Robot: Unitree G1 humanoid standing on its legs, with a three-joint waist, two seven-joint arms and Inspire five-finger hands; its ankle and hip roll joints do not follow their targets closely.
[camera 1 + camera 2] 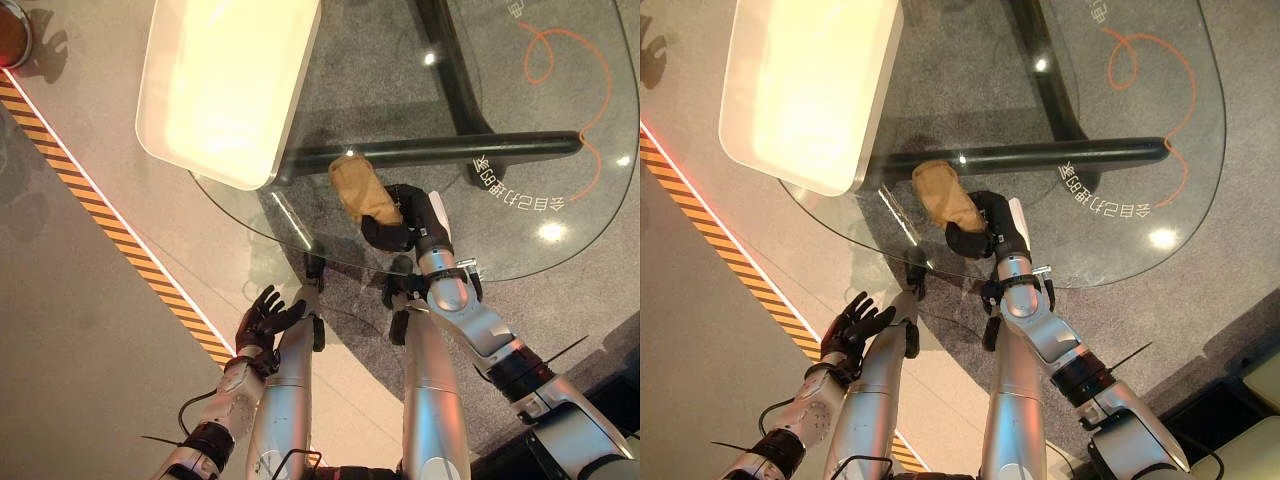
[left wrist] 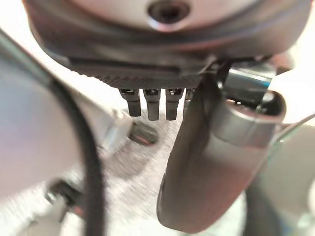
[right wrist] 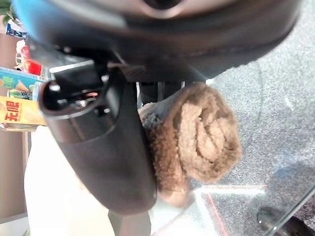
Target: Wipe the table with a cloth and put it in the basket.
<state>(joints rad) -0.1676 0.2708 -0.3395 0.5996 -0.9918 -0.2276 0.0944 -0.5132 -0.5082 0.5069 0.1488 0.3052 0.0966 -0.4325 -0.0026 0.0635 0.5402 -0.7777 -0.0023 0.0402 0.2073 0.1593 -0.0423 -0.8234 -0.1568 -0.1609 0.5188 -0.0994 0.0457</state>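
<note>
1. Across the middle of the head views lies the glass bench (image 1: 560, 190), see-through down to the grey carpet (image 1: 90, 310) and the dark frame (image 1: 440, 150) beneath it.
2. On the far left part of the bench stands a pale, shallow basket (image 1: 225, 85), well apart from the robot's arms.
3. Near the front edge of the bench the right hand (image 1: 405, 225) has its fingers (image 3: 106, 162) curled round a rolled brown cloth (image 1: 362, 190); the roll sticks out past the hand toward the basket and is held up above the glass.
4. Below the bench edge, to the left, the left hand (image 1: 265, 318) is moving with its fingers spread and straight, holding nothing.
5. The step in hand looks like carrying the rolled cloth. To wipe well, I would keep the roll pressed flat on the glass, sweep in broad overlapping strokes and hold the grip firm so the roll does not unwind. The basket's near rim overhangs the wiping zone, so strokes to the left should stop short of it.
6. Orange looping line work (image 1: 565, 60) and pale characters (image 1: 515, 190) show through the glass on the right; I leave the print unread.
</note>
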